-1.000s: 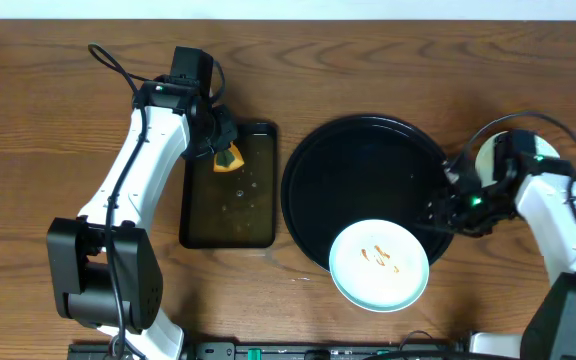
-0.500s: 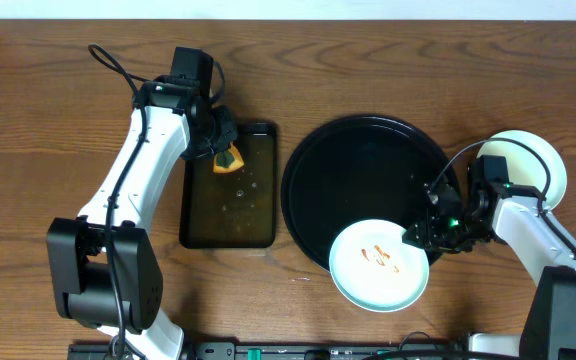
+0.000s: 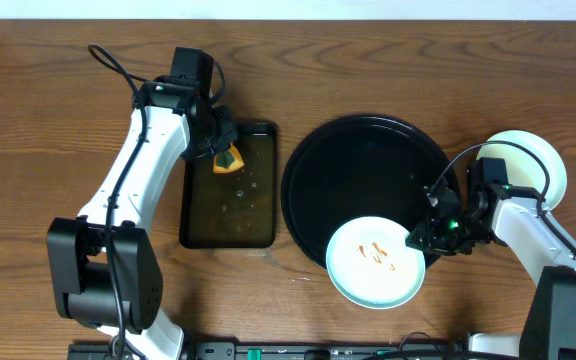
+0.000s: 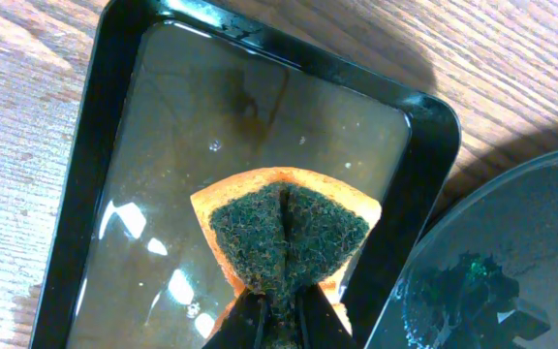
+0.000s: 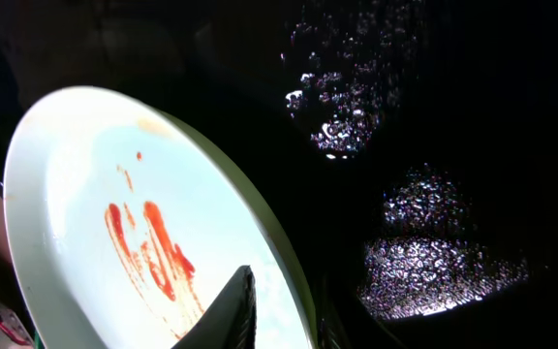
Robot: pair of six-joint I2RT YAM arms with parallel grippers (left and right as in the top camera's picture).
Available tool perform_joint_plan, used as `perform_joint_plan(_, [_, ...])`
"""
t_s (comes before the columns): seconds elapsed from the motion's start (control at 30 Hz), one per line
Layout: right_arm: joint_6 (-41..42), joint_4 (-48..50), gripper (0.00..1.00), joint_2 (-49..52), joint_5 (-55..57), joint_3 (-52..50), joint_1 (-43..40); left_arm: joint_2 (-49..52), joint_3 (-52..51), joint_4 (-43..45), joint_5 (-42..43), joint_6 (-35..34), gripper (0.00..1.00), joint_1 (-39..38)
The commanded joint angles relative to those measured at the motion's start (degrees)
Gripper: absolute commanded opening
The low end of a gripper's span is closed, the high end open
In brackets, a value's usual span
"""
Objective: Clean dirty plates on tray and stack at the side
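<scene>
A: Since the earlier frame, we see the right jaws have dropped to the dirty plate (image 3: 373, 263), which shifted slightly left.
B: We ask: jaw states?
A: We read the right jaws closing on its rim; the plate overhangs the near edge of the round tray (image 3: 358, 170). The left jaws pinch the sponge (image 4: 289, 233) above the rectangular tray (image 4: 163, 136).

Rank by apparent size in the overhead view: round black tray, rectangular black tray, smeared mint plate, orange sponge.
Largest to smallest:
1. round black glossy tray
2. rectangular black tray
3. pale mint round plate
4. orange-and-green sponge, clearly smallest
</scene>
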Motion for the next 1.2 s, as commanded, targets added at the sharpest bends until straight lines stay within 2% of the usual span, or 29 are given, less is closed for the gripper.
perform_joint_plan(0.0, [0.17,0.02,0.19,0.17,-0.31,-1.44,0.39,-0.13,-0.24,-0.37,-0.35,0.52,0.08,0.20])
perform_joint_plan(0.07, [0.17,0.37,0.17,0.17,0.02,-2.05,0.42,-0.13,-0.22,-0.37,-0.35,0.50,0.08,0.20])
perform_joint_plan(0.1, [0.17,0.63,0.13,0.17,0.00,-2.38,0.39,-0.13,-0.24,-0.35,-0.35,0.50,0.08,0.20])
perform_joint_plan(0.27, [0.98,2.43,0.01,0.17,-0.02,-2.51,0.39,-0.13,-0.24,-0.37,-0.35,0.50,0.08,0.20])
perform_joint_plan(0.43, [7.10,9.68,0.01,0.17,-0.04,-2.51,0.39,-0.13,-0.24,-0.37,-0.35,0.50,0.08,0.20])
perform_joint_plan(0.5, [14.03,17.20,0.01,0.17,-0.04,-2.51,0.39,-0.13,-0.24,-0.37,-0.33,0.50,0.08,0.20])
perform_joint_plan(0.6, [19.82,25.11,0.01,0.17,-0.02,-2.51,0.42,-0.13,-0.24,-0.35,-0.04,0.48,0.08,0.09])
perform_joint_plan(0.7, [21.18,29.79,0.01,0.17,0.07,-2.51,0.70,-0.13,-0.24,-0.09,0.61,0.50,0.08,-0.68])
perform_joint_plan(0.9, [21.22,30.45,0.01,0.17,7.74,-2.51,4.09,-0.13,-0.24,3.48,1.64,2.93,0.08,-5.99])
perform_joint_plan(1.03, [21.24,32.00,0.01,0.17,8.52,-2.51,6.97,0.00,-0.24,7.06,1.62,4.42,0.08,-11.82])
perform_joint_plan(1.17, [24.63,32.06,0.01,0.17,13.25,-2.51,9.88,0.48,-0.24,10.45,1.60,4.37,0.08,-17.62])
